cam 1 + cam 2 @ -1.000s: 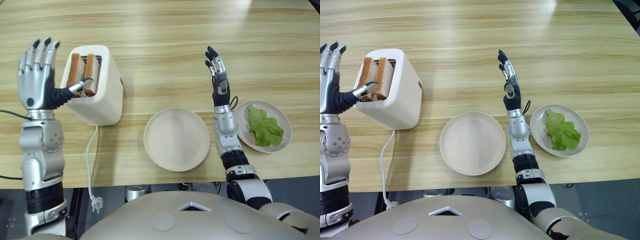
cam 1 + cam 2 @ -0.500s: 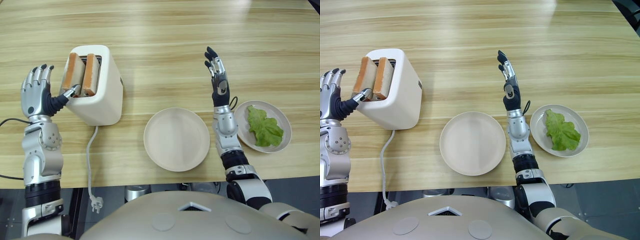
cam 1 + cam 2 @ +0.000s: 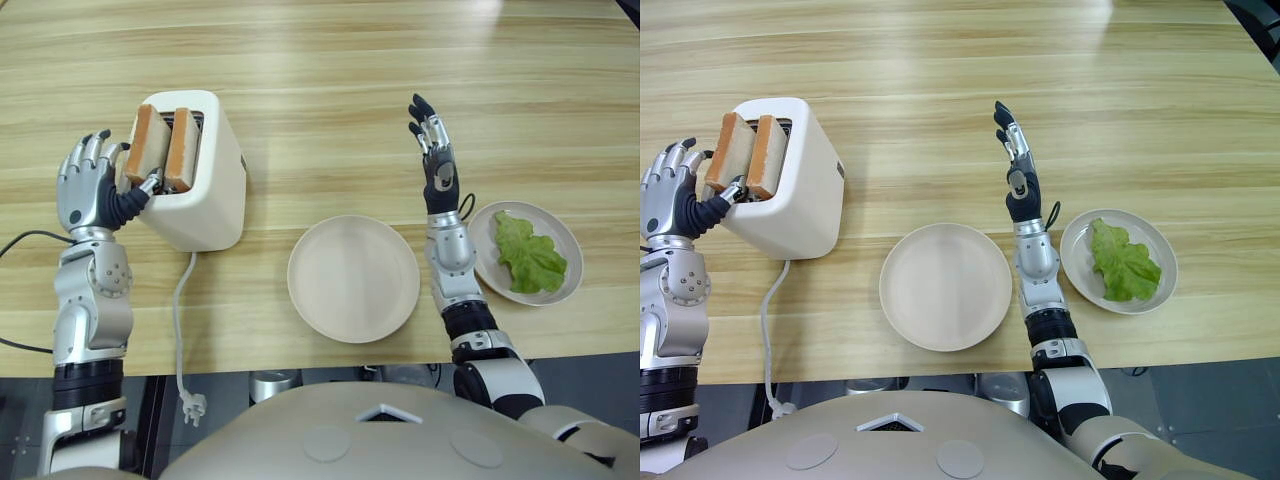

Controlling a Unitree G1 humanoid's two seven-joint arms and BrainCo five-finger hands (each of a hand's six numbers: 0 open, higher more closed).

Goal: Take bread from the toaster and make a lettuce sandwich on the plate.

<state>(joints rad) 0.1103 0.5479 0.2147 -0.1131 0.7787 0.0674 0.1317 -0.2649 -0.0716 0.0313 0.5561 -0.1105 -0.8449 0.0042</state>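
On the left side of the frame a cream toaster [image 3: 200, 185] stands on the wooden tabletop [image 3: 320, 70], tilted a little so that its top faces the camera. Two slices of toasted bread stand upright in its slots, side by side, both rising well above the top: the left slice [image 3: 147, 155] and the right slice [image 3: 181, 148]. A white cord [image 3: 180, 310] runs from the toaster's lower edge down over the front edge of the tabletop, and its plug [image 3: 194, 406] hangs below.

The left hand [image 3: 88, 190] is raised just beside the toaster's left side, palm turned towards the bread. Its fingers [image 3: 92, 152] point upward, loosely spread and not clenched around anything. The thumb reaches across to the foot of the left slice, where it meets the toaster's top. I cannot tell whether the other fingertips touch the crust.

Near the lower middle of the frame lies the plate [image 3: 353, 278], round, pale and bare. To its right the right hand [image 3: 437, 165] stands upright on its forearm, fingers released and held straight, pointing to the far side of the tabletop and grasping nothing. It is between the plate and a smaller dish [image 3: 572, 245] at the right edge, and on that dish lies a green lettuce leaf [image 3: 528, 255].
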